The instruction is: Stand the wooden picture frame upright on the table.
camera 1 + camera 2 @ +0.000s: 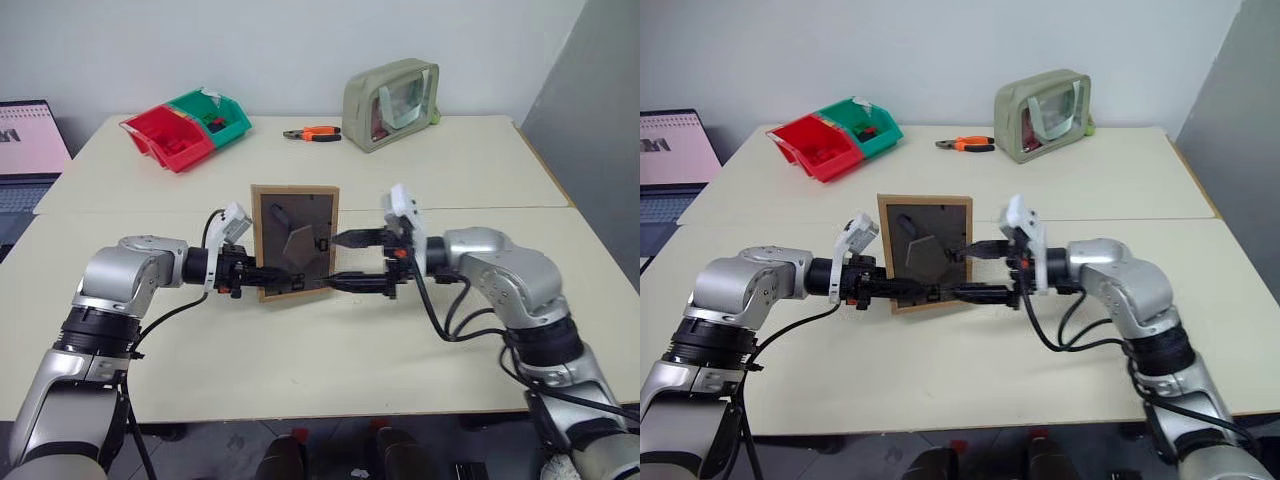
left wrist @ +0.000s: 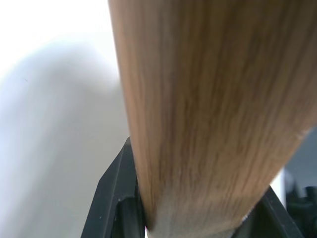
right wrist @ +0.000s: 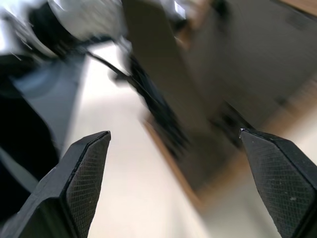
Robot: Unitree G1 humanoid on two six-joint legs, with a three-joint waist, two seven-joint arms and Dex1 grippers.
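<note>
The wooden picture frame [image 1: 294, 241] is held up at a tilt above the middle of the desk [image 1: 330, 350], just in front of the seam, its dark back panel and fold-out stand facing the robot. The left gripper [image 1: 262, 276] is clenched on the frame's lower left edge, its fingers [image 2: 115, 198] pinching the light wood from both sides. The right gripper [image 1: 343, 262] is released, its jaws spread wide just beside the frame's right edge, one fingertip high and one low, apparently not gripping it. Far back on the desk sit red and green bins [image 1: 188, 128], orange-handled pliers [image 1: 312, 133] and a green pouch [image 1: 392, 104].
</note>
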